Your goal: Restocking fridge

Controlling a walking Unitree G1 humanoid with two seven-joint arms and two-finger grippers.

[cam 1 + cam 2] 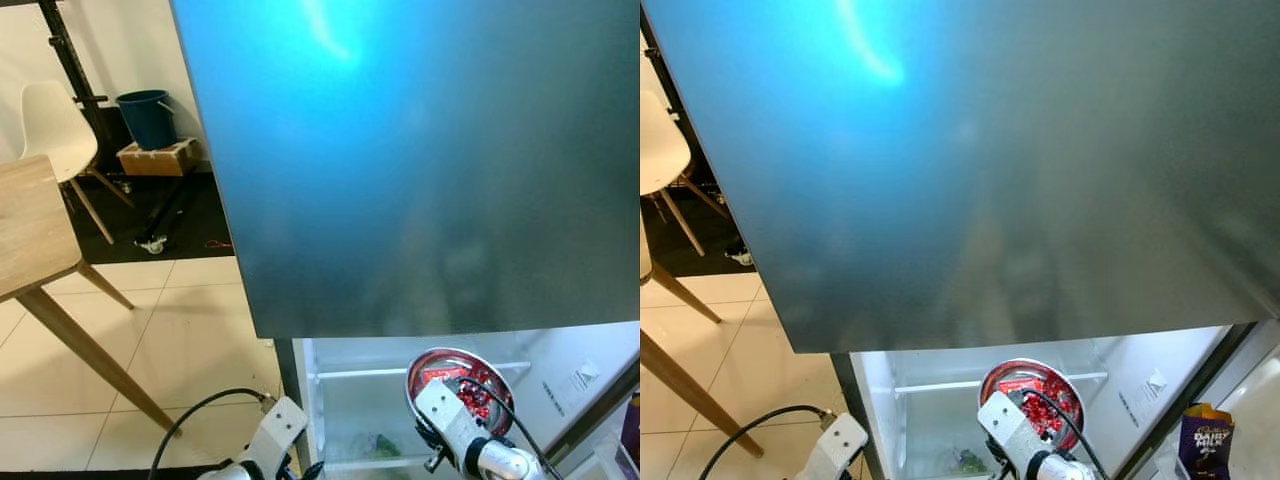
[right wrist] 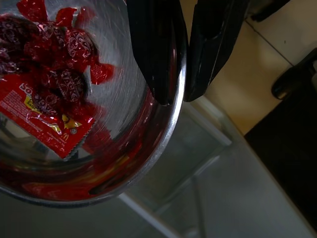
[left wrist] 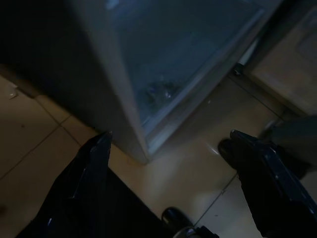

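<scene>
1. my right gripper (image 2: pixel 177 91) is pinched on the rim of a steel bowl (image 2: pixel 148 148), one black finger inside the wall, the other outside, at about 3 o'clock on the bowl as the wrist camera sees it.
2. the bowl holds red wrapped sweets (image 2: pixel 59 69) and a flat red sachet (image 2: pixel 39 124), heaped toward its 10 o'clock side. from the head the bowl (image 1: pixel 458 380) sits at 5 o'clock in my picture, just past the right wrist, in front of the lit fridge compartment (image 1: pixel 360 400).
3. my left gripper (image 3: pixel 171 163) hangs low with its fingers spread wide and nothing between them, over pale floor tiles (image 3: pixel 198 168) beside the fridge's lower corner.
4. inside the compartment there is a white shelf (image 1: pixel 360 373) behind the bowl and something green (image 1: pixel 375 445) lower down; i can't tell what it is.
5. the grey upper fridge door (image 1: pixel 420 160) covers the picture from 11 to 3 o'clock.
6. a purple chocolate packet (image 1: pixel 1205 440) stands at 4 o'clock in the right eye.
7. at 9 o'clock a wooden table (image 1: pixel 30 225); at 10 o'clock a white chair (image 1: pixel 55 125) and a blue bucket (image 1: pixel 148 117).
</scene>
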